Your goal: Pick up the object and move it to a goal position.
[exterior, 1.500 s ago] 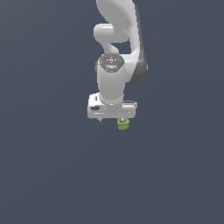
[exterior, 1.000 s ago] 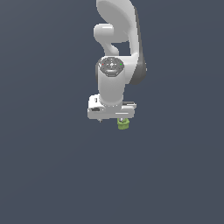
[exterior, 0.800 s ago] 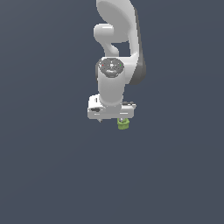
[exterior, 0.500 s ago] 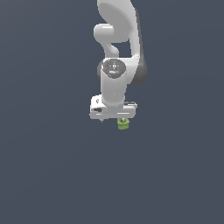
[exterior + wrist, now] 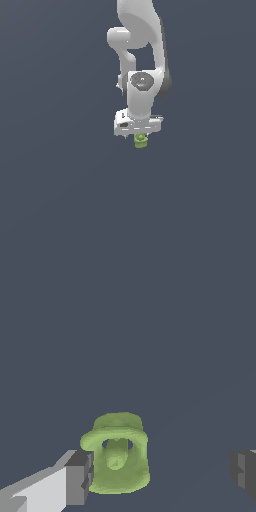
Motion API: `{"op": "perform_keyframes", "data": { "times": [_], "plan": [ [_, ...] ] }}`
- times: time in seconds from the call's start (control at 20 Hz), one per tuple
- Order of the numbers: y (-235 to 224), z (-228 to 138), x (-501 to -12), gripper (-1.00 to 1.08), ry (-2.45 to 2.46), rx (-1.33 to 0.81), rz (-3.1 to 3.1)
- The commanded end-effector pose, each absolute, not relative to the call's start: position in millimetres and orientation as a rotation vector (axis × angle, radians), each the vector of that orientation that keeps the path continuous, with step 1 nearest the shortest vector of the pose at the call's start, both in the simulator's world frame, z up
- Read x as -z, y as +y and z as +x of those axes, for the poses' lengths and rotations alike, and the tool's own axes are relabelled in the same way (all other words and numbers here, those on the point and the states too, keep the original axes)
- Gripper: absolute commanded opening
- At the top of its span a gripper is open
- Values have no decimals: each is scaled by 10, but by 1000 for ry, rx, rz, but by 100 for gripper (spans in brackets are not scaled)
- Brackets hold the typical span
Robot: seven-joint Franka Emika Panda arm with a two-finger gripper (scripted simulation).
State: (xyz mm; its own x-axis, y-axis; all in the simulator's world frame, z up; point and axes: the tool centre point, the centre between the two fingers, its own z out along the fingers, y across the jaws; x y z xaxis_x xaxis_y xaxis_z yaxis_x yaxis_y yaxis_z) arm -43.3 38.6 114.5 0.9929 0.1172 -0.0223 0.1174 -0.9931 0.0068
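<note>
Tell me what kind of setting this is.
Likely a bare simulator scene, not a real room: a flat, featureless slate-blue ground, a smoothly rendered white Panda arm, and a blobby lime-green object between the open pincer's fingers.

Lime-green object (image 5: pixel 119 456), plain, unpatterned. White arm (image 5: pixel 142 40) and tool (image 5: pixel 161 470), with dark grey fingertip pads (image 5: pixel 80 477). Uniform slate blue-grey tabletop (image 5: pixel 55 190).

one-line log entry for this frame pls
phase: pre-grasp | claw: open, around object | object: lime-green, next to one finger, clear gap to the other | lifted: not shown
</note>
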Motion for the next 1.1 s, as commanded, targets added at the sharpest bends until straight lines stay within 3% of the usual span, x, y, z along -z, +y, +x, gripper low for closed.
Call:
{"op": "perform_keyframes", "data": {
  "times": [0.0,1.05],
  "plan": [
    [487,-533,-1059,100,216,22,3129],
    [668,-745,-644,100,276,1,3129]
  ]
}}
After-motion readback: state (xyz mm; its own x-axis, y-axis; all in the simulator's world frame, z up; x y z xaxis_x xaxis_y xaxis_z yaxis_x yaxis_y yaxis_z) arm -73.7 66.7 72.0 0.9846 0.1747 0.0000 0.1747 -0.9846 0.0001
